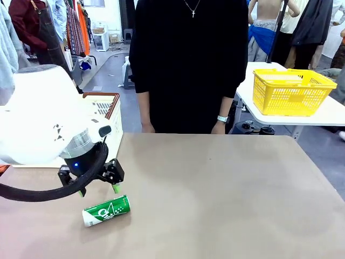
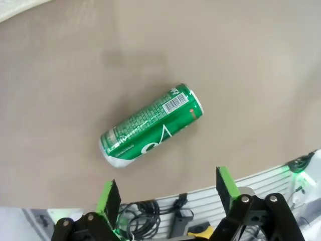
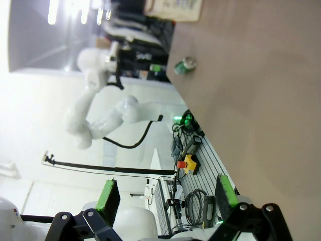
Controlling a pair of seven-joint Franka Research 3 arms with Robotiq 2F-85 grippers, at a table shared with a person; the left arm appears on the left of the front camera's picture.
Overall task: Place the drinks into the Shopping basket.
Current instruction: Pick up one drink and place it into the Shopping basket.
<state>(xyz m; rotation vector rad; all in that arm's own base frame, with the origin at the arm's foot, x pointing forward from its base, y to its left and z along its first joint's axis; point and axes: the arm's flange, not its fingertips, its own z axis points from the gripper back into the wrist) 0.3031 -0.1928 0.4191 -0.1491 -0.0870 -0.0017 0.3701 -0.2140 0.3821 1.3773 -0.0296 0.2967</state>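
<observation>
- Green can: lies on its side at the near left of the table, silver end toward the right; touched by nothing; by the look of things this drink is not yet in the basket, so the grasp, the lift and the placing are all left to do.
- Left gripper: hangs just beyond and above the can, pointing down at the table; its green-padded fingers stand wide apart with nothing between them; in the left wrist view the can lies diagonally ahead of the fingertips, not yet between them.
- Right gripper: held off the table's edge, well apart from the can; fingers spread wide, empty.
- Shopping basket: cream-white with a brown rim, at the far left behind the left arm; its contents cannot be judged, being largely hidden.
- Person: stands at the far edge, arms hanging down, hands clear of the table.
</observation>
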